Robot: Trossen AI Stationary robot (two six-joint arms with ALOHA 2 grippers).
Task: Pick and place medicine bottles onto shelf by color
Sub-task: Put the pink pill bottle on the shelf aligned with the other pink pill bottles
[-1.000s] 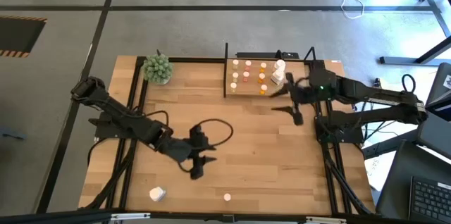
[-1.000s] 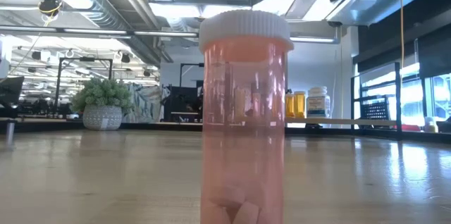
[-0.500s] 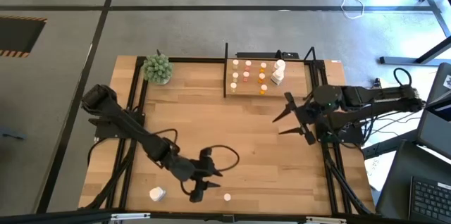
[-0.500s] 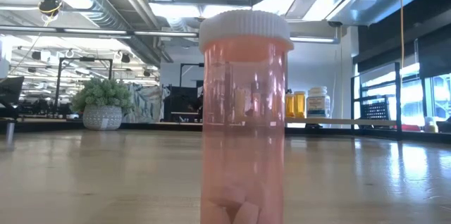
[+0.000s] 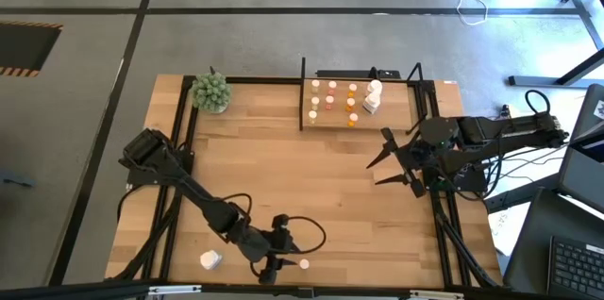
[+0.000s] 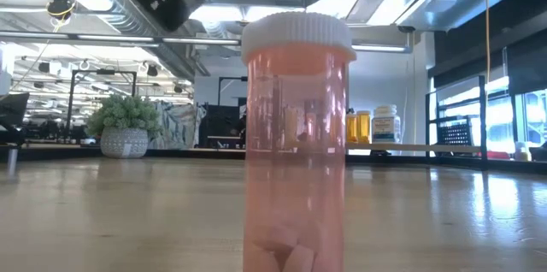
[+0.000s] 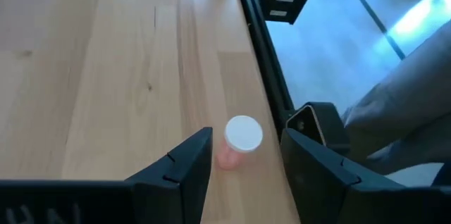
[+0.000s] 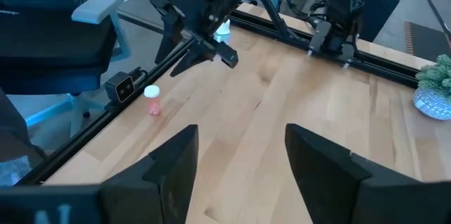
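Observation:
A small pink medicine bottle (image 5: 304,264) with a white cap stands upright on its base near the table's near edge; it fills the low view (image 6: 297,135). My left gripper (image 5: 274,270) is open just left of it, low over the wood. In the left wrist view the bottle (image 7: 238,141) shows just ahead of the gap between the two fingers (image 7: 248,155), untouched. The shelf (image 5: 342,119) at the far side carries several small bottles and a larger white one (image 5: 373,95). My right gripper (image 5: 376,172) hangs open in the air right of centre.
A larger white bottle (image 5: 209,259) stands upright near the front left corner. A green plant ball in a pot (image 5: 211,91) stands at the far left. Black frame rails (image 5: 179,149) run along both table sides. Bare wood lies between the shelf and the pink bottle.
My left gripper has swept down and toward the near edge and the right, from mid-table to just beside the pink bottle, staying open. My right arm has swung away from the shelf toward the table's near edge, then held still. The bottles have not moved.

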